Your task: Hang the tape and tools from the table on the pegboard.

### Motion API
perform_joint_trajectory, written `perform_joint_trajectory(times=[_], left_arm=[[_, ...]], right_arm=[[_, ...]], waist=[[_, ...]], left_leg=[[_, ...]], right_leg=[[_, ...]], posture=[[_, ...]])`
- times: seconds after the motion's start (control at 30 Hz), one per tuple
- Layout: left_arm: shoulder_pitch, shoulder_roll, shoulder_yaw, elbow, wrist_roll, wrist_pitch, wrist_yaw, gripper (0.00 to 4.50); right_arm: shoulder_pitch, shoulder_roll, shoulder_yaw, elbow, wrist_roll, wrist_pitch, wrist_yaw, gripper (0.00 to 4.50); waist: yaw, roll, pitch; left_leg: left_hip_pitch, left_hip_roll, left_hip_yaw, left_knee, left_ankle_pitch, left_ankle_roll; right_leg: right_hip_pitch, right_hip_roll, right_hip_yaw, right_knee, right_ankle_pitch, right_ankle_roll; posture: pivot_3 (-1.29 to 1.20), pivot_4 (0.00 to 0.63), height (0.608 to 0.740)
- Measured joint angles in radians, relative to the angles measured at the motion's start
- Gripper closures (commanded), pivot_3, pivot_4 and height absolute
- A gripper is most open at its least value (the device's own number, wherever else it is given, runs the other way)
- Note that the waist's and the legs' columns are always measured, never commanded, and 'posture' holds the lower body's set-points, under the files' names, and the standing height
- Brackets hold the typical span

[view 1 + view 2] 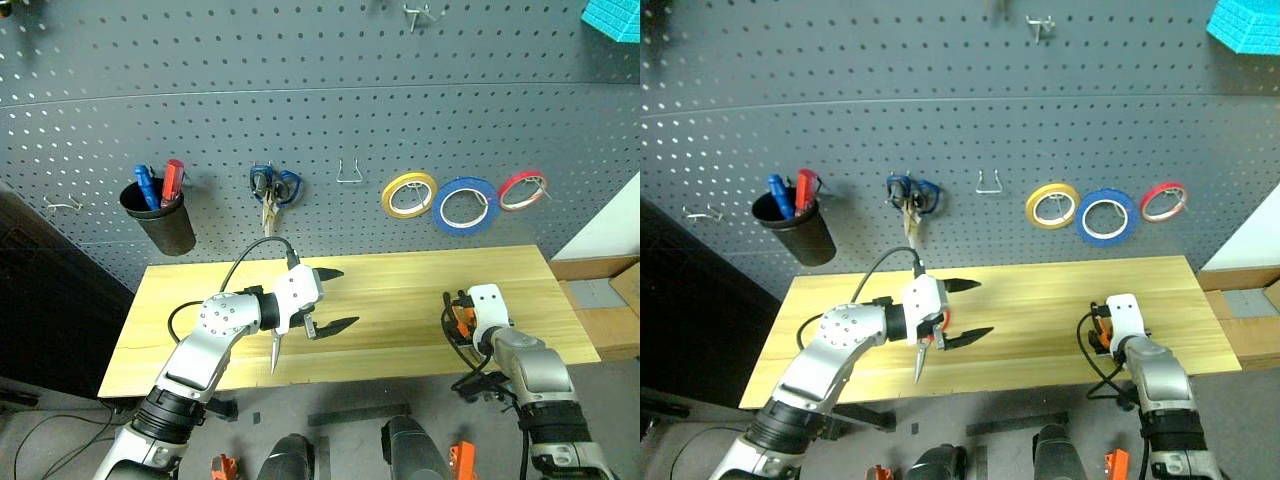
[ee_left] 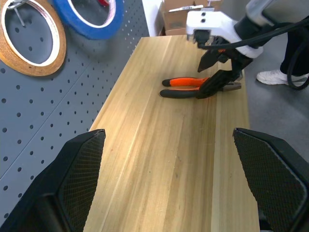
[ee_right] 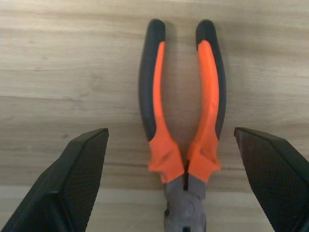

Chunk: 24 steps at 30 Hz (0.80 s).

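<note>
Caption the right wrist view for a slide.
Open right end effector poised over the orange-and-black pliers lying flat on the pale wooden table.

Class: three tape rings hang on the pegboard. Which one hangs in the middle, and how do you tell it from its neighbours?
The blue tape. It hangs between the yellow ring and the red ring, and looks the largest.

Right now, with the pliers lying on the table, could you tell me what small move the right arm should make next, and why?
Probably close the right tool on the pliers: its fingers stand open on either side of them, and they lie flat on the table, unheld.
</note>
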Motion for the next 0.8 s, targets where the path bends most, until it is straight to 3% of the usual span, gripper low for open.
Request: perform_joint_trajectory(times=[0.3,0.4,0.5,0.67,0.8], left_arm=[[0.003,-0.003,0.000,0.001,0.007,-0.003,0.010,0.00],[0.007,-0.003,0.000,0.001,0.007,-0.005,0.010,0.00],[0.012,-0.003,0.000,0.001,0.003,-0.005,0.008,0.00],[0.048,0.001,0.012,-0.003,-0.019,0.007,0.010,0.00],[0.133,0.004,0.126,-0.035,-0.113,0.080,0.043,0.00]], right_arm=[[-0.130,-0.014,0.005,0.248,0.011,-0.050,0.022,0.02],[-0.169,-0.022,-0.007,0.312,0.022,-0.051,0.033,0.62],[-0.186,-0.032,0.007,0.350,0.022,-0.068,0.051,1.60],[-0.171,-0.018,0.042,0.332,0.007,-0.075,0.055,1.71],[-0.096,0.057,0.087,0.131,0.007,-0.070,0.039,1.71]], waist=[[-0.003,0.000,-0.001],[-0.002,0.000,-0.004],[-0.003,0.000,-0.008],[-0.005,0.001,-0.021],[-0.017,0.001,-0.022]], left_leg=[[0.000,0.000,0.000,0.001,0.000,0.000],[0.000,0.000,0.000,0.001,0.000,0.000],[0.000,0.000,0.000,0.001,0.000,0.000],[0.001,0.000,0.000,0.000,0.000,0.000],[0.001,0.002,0.001,0.000,0.000,0.000]], right_leg=[[0.000,0.000,0.000,0.000,0.000,0.000],[0.000,0.000,0.001,0.000,0.000,0.000],[0.000,0.000,0.001,0.000,0.000,0.000],[0.000,0.001,0.001,0.001,0.000,0.000],[-0.002,0.002,0.002,0.002,0.000,0.000]], posture=[[-0.15,0.138,0.740],[-0.14,0.135,0.740],[-0.14,0.129,0.740],[-0.15,0.122,0.740],[-0.14,0.122,0.740]])
